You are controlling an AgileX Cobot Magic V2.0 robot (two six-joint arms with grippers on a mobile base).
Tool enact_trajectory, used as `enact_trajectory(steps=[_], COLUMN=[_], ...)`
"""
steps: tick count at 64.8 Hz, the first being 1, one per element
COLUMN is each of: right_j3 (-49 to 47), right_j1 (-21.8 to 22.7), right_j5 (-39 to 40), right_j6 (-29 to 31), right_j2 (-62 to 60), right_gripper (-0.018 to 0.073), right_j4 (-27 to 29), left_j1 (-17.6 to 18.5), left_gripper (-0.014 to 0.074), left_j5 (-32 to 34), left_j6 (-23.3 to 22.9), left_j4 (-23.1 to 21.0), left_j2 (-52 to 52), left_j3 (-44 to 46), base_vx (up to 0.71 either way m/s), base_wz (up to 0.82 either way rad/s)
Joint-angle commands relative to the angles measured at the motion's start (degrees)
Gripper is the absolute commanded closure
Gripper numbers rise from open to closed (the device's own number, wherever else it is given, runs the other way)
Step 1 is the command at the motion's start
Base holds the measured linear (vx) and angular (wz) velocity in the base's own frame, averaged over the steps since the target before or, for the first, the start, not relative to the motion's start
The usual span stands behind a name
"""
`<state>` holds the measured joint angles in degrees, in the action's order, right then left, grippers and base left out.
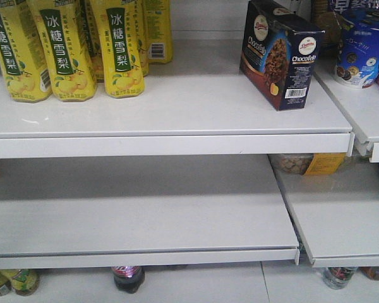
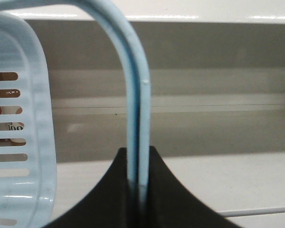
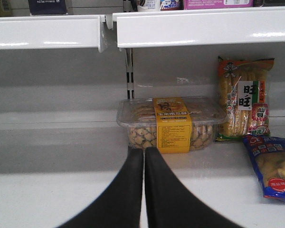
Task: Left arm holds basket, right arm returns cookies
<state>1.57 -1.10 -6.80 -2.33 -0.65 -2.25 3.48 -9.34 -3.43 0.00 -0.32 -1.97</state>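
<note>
while the arms wait: the cookies (image 1: 279,53) stand upright on the top shelf (image 1: 177,107), near the yellow bottles (image 1: 69,47)
left gripper (image 2: 137,187): pinches the basket (image 2: 19,142) handle (image 2: 135,95)
right gripper (image 3: 143,164): jaws pressed together, holding nothing, facing a clear snack box (image 3: 171,123)

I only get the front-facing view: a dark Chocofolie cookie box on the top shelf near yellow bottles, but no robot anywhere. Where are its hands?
Observer: The left gripper is shut on the pale blue handle of a light blue basket.
Visitor: And the other hand?
Observer: The right gripper is shut and holds nothing. It points at a clear tub of snacks with a yellow label, on a lower shelf.
Visitor: Is anything inside the basket?
Observer: Something shows through its side slots, but I cannot tell what.
</note>
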Motion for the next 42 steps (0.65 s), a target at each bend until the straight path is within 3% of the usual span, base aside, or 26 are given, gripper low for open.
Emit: enact_trajectory(steps=[1, 42], right_j3=[0.13, 0.07], right_j1=[-0.02, 0.18], right_j5=[4.69, 4.69], right_j6=[-0.98, -1.35], right_j2=[-0.57, -0.57], right_gripper=[0.0568, 0.0568], right_j4=[-0.39, -0.39], left_j1=[-0.15, -0.15], left_gripper=[0.0603, 0.0603], left_j5=[6.17, 6.17], left_j6=[1.08, 1.08], left_j4=[0.53, 0.53], left_j2=[-1.32, -1.32], left_j3=[-0.57, -0.57], base_vx=[0.0, 0.0], base_wz=[0.0, 0.0])
